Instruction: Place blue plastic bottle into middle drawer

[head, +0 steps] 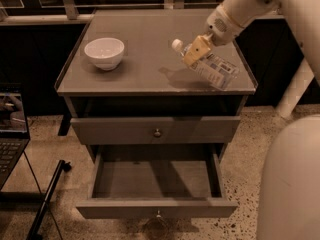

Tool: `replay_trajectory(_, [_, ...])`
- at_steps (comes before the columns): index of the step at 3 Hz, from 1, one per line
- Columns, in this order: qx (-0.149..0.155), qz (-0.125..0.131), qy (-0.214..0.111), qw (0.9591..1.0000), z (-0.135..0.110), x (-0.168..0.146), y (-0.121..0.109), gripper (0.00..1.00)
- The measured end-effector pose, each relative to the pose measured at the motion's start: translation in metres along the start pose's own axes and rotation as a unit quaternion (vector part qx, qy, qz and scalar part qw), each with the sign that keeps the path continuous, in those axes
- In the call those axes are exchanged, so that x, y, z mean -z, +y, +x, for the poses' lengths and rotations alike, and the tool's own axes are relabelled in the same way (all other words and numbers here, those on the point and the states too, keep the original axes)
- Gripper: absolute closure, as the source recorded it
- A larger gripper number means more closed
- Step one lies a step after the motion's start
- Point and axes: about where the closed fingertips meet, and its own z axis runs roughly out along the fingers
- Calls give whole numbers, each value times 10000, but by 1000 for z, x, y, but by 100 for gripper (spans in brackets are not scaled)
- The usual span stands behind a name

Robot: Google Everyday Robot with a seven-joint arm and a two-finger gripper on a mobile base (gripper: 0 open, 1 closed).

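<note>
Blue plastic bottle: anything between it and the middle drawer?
Nothing visible lies in the open middle drawer. The gripper holds the blue plastic bottle over the cabinet top, so that top and the closed upper drawer sit between.

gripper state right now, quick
gripper: closed on the bottle near its cap end, over the right side of the cabinet top

My pincer (196,51), clamped on the blue plastic bottle (216,72) above the right of the surface (145,71), hides its neck; my arm (245,4) is cut off top right.
</note>
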Motion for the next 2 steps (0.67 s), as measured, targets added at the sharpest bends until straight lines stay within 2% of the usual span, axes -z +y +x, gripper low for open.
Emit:
replay_trajectory(1, [375,-310,-333,9983,-1,7,13,100])
replay_trajectory(2, [377,-305,-322,9983,-2,5,12,100])
